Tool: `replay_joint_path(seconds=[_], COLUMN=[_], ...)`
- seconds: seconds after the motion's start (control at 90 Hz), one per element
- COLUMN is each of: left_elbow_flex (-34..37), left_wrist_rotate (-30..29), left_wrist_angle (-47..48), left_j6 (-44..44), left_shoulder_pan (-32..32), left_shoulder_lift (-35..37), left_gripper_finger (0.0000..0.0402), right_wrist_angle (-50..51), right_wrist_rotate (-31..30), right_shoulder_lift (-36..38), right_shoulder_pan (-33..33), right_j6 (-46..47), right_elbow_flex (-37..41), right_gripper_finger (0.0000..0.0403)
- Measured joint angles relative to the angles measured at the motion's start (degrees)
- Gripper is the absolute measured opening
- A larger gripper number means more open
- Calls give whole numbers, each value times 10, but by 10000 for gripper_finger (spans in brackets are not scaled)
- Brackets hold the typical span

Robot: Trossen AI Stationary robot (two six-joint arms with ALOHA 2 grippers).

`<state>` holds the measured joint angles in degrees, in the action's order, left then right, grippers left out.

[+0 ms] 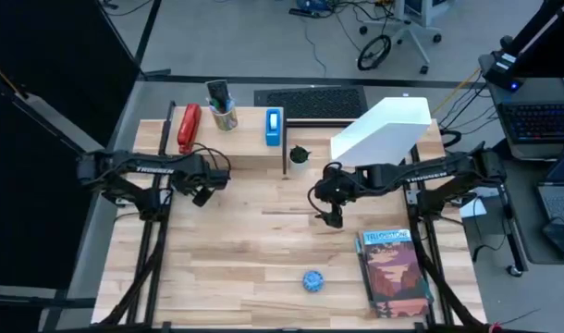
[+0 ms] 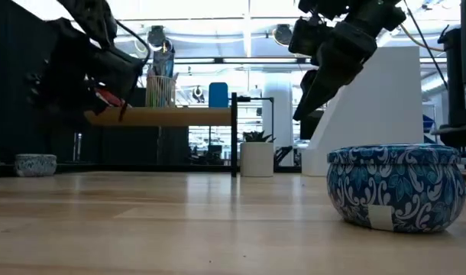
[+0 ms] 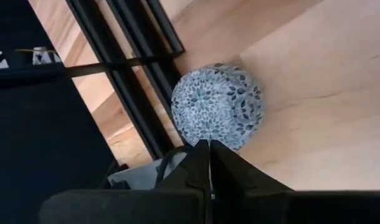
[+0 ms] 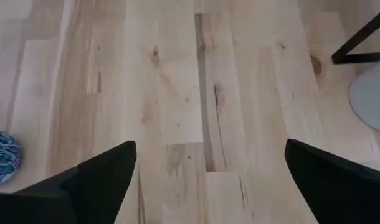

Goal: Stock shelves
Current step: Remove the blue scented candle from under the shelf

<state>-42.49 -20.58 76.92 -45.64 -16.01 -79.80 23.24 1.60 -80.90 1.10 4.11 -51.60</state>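
Blue tin: rigid, light, slick; grasp across rim. Right hand released, left hand clenched.

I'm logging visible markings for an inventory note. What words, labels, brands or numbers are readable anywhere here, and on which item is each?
"TROSSEN": white lettering on the left arm; only roughly legible.
White lettering on the right arm: too small to read.
Title line at the top of the book cover: blurred, unreadable.
Pale label on the blue patterned tin: no text can be made out.
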Motion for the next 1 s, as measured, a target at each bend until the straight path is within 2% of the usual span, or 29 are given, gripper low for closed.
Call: replay_joint_path(seconds=[0.433,0.644,0.856,1.0], left_elbow_flex=[56,40,29,28], left_wrist_rotate=[13,36,85,88], left_wrist_angle=[-67,-79,-145,-141], left_j6=[41,46,46,42], left_shoulder_pan=[-11,19,55,69], left_shoulder_lift=[0,0,-1,-1], left_gripper_finger=[0,0,0,0], right_wrist_angle=[0,1,0,-3], right_wrist_rotate=[0,0,0,0], right_shoulder_lift=[0,0,0,0], right_shoulder_pan=[0,0,0,0], right_j6=[-8,-8,-8,-8], right_elbow_flex=[0,0,0,0], right_gripper_finger=[393,393,393,393])
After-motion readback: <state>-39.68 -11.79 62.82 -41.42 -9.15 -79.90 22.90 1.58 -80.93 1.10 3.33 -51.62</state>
